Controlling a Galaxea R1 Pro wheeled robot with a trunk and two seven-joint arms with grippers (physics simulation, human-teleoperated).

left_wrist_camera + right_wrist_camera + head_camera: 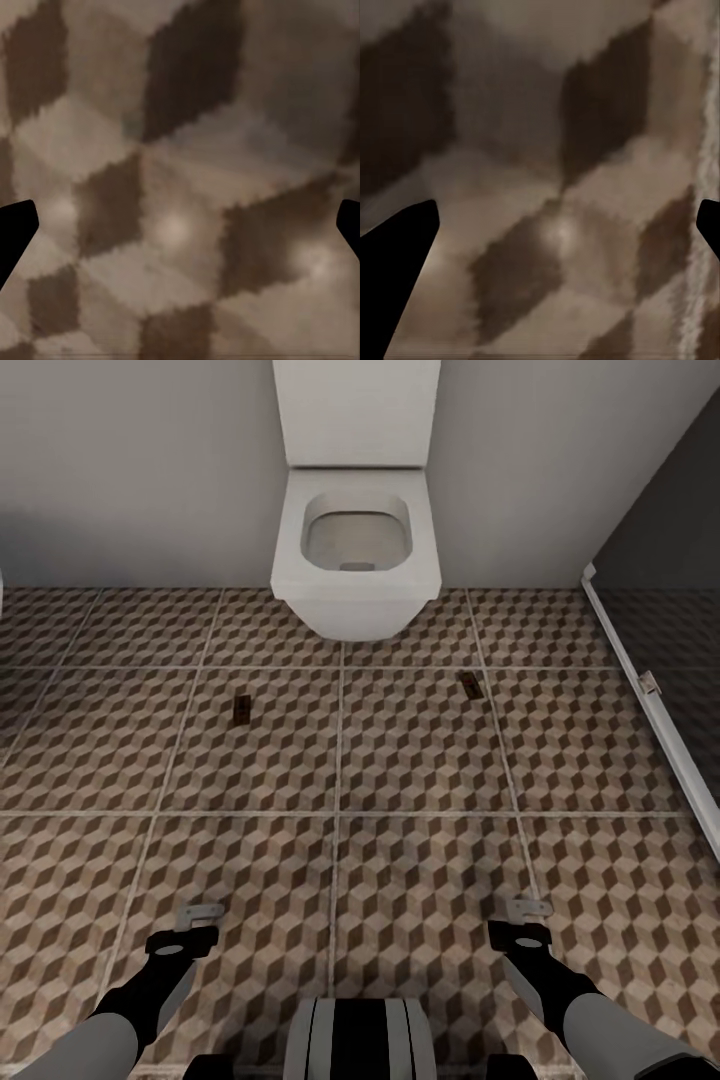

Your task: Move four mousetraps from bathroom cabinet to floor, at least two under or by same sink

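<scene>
Two mousetraps lie flat on the cube-patterned bathroom floor point(400, 760). One mousetrap point(241, 709) is left of centre and the other mousetrap point(469, 684) is right of centre, both just in front of the toilet. My left gripper point(198, 913) hangs low over the tiles, well short of the left trap. My right gripper point(527, 909) hangs the same way on the other side. In the left wrist view the left gripper point(180, 225) is open over bare tile. The right gripper point(566, 225) is open too, beside a grout line. The cabinet and sink are out of view.
A white wall-hung toilet point(355, 550) juts from the grey wall straight ahead. A dark shower enclosure with a white frame point(640, 690) runs along the right. My own trunk point(360, 1040) sits at the bottom centre.
</scene>
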